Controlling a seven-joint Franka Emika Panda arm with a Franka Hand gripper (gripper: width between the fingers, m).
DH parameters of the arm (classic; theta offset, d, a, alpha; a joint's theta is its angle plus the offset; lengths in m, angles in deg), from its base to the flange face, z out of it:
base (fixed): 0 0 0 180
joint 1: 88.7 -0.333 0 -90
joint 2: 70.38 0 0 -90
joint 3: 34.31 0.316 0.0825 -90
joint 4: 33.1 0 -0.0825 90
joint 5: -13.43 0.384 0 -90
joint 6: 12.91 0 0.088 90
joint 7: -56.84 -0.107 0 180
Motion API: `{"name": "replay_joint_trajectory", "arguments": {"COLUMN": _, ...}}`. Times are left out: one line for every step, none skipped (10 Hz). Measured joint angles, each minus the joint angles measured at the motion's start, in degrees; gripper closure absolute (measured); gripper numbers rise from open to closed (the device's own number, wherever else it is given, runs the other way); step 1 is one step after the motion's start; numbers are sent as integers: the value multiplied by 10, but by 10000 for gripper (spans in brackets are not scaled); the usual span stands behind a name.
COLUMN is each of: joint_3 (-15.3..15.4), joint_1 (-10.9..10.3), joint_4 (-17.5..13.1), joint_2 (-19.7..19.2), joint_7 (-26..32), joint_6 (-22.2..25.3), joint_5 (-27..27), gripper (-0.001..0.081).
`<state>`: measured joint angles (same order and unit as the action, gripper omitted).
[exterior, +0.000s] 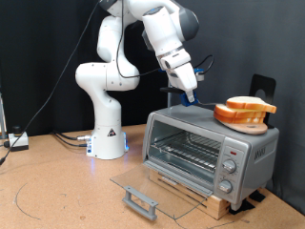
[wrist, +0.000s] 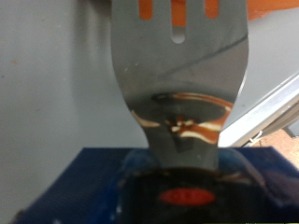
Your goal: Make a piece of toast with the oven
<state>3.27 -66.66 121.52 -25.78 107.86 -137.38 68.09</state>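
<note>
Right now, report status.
Gripper over oven top, spatula ahead of it. Toast slices on tan board atop oven. Door down flat.

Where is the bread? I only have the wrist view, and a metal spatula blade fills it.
Observer: The toast lies on the roof of the oven, just to the exterior view's right of the gripper, which hovers over that roof.
Operator: Is the oven ready to load? I can't see its front.
Observer: The glass door is folded down flat, with its bar handle towards the exterior view's bottom, and the wire rack inside looks bare.
</note>
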Motion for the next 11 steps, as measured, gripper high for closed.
{"name": "replay_joint_trajectory", "arguments": {"joint_3": 4, "joint_1": 1, "joint_4": -3, "joint_2": 0, "joint_7": -5, "joint_6": -6, "joint_5": 1, "gripper": 411}}
{"name": "replay_joint_trajectory", "arguments": {"joint_3": 9, "joint_1": 3, "joint_4": -7, "joint_2": -1, "joint_7": -14, "joint_6": -11, "joint_5": 1, "gripper": 411}}
{"name": "replay_joint_trajectory", "arguments": {"joint_3": 14, "joint_1": 6, "joint_4": -12, "joint_2": -3, "joint_7": -21, "joint_6": -16, "joint_5": 1, "gripper": 411}}
{"name": "replay_joint_trajectory", "arguments": {"joint_3": 18, "joint_1": 8, "joint_4": -17, "joint_2": -7, "joint_7": -27, "joint_6": -21, "joint_5": 1, "gripper": 411}}
{"name": "replay_joint_trajectory", "arguments": {"joint_3": 22, "joint_1": 9, "joint_4": -21, "joint_2": -12, "joint_7": -29, "joint_6": -25, "joint_5": 1, "gripper": 411}}
{"name": "replay_joint_trajectory", "arguments": {"joint_3": 26, "joint_1": 10, "joint_4": -26, "joint_2": -15, "joint_7": -31, "joint_6": -27, "joint_5": 1, "gripper": 411}}
{"name": "replay_joint_trajectory", "arguments": {"joint_3": 29, "joint_1": 10, "joint_4": -31, "joint_2": -19, "joint_7": -32, "joint_6": -31, "joint_5": 1, "gripper": 411}}
{"name": "replay_joint_trajectory", "arguments": {"joint_3": 32, "joint_1": 10, "joint_4": -37, "joint_2": -22, "joint_7": -33, "joint_6": -36, "joint_5": 1, "gripper": 411}}
{"name": "replay_joint_trajectory", "arguments": {"joint_3": 34, "joint_1": 10, "joint_4": -43, "joint_2": -25, "joint_7": -35, "joint_6": -39, "joint_5": 2, "gripper": 411}}
{"name": "replay_joint_trajectory", "arguments": {"joint_3": 35, "joint_1": 10, "joint_4": -48, "joint_2": -27, "joint_7": -40, "joint_6": -40, "joint_5": 2, "gripper": 411}}
{"name": "replay_joint_trajectory", "arguments": {"joint_3": 36, "joint_1": 10, "joint_4": -54, "joint_2": -27, "joint_7": -46, "joint_6": -41, "joint_5": 2, "gripper": 411}}
